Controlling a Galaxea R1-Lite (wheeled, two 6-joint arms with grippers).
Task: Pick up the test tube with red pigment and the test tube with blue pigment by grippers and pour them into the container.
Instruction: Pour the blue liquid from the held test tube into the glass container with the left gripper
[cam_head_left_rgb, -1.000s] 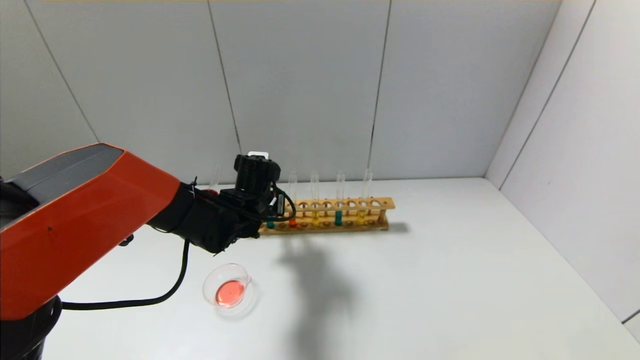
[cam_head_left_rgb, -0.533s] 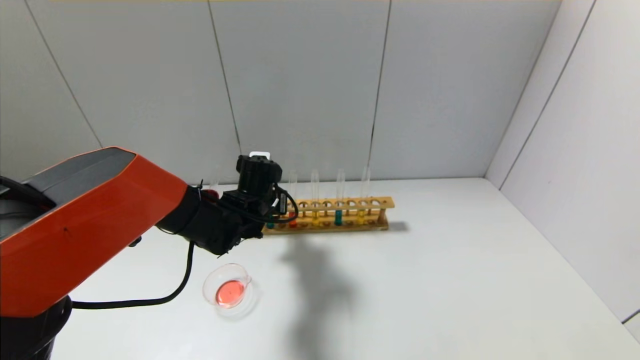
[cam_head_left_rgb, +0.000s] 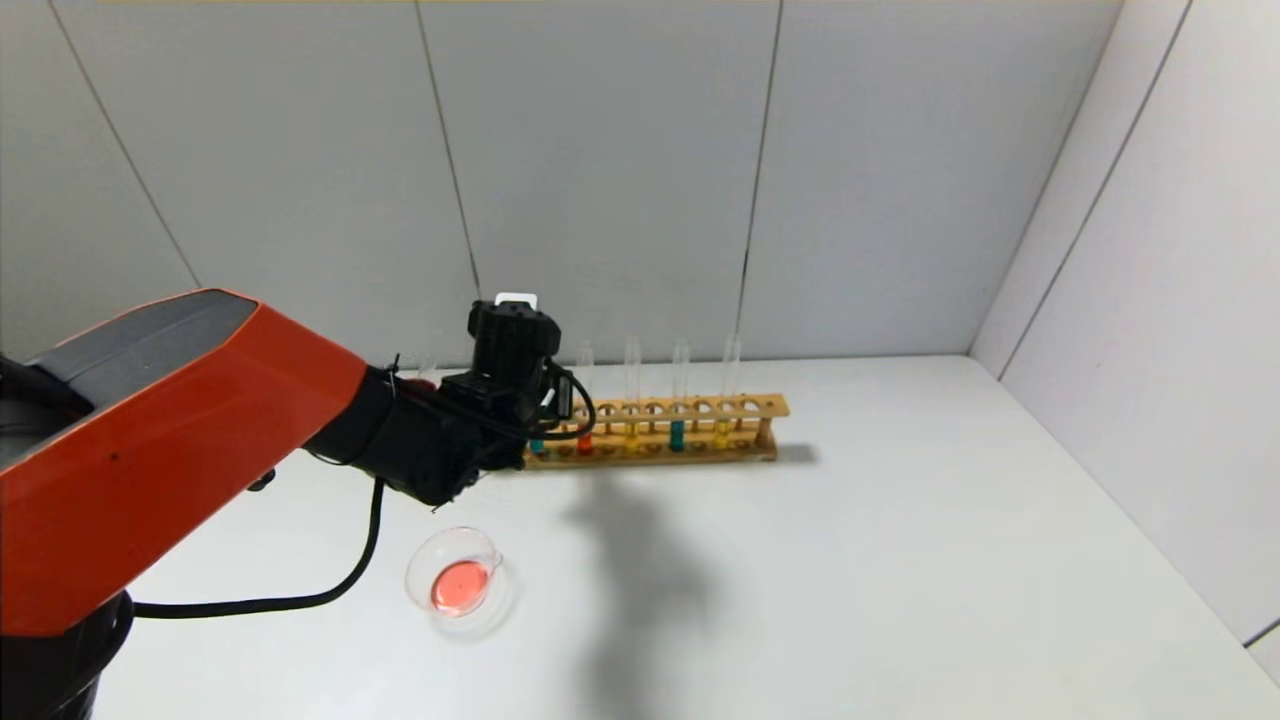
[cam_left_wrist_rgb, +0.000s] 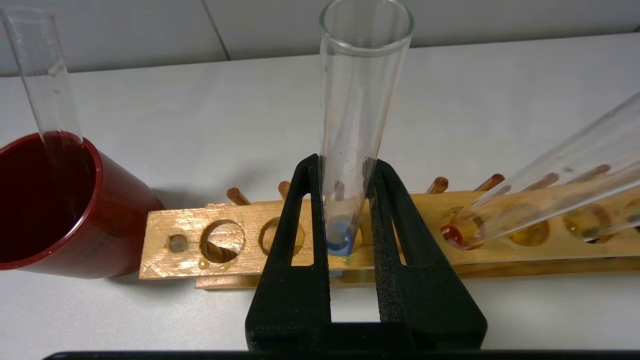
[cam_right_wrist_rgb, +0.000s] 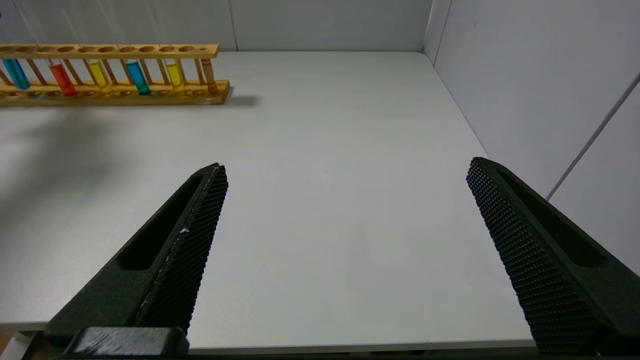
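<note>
At the rack's left end, the left gripper pinches the blue tube, which stands upright in its hole with blue liquid at its tip. Just beside it on the right sits the red tube in the rack, then a yellow tube, a teal one and another yellow. A dark red cup with an empty tube leaning in it stands next to the rack's left end. Nearer the robot, well apart from the rack, the dish holds a little red liquid. The right gripper hangs spread wide over bare table, far from the rack.
</note>
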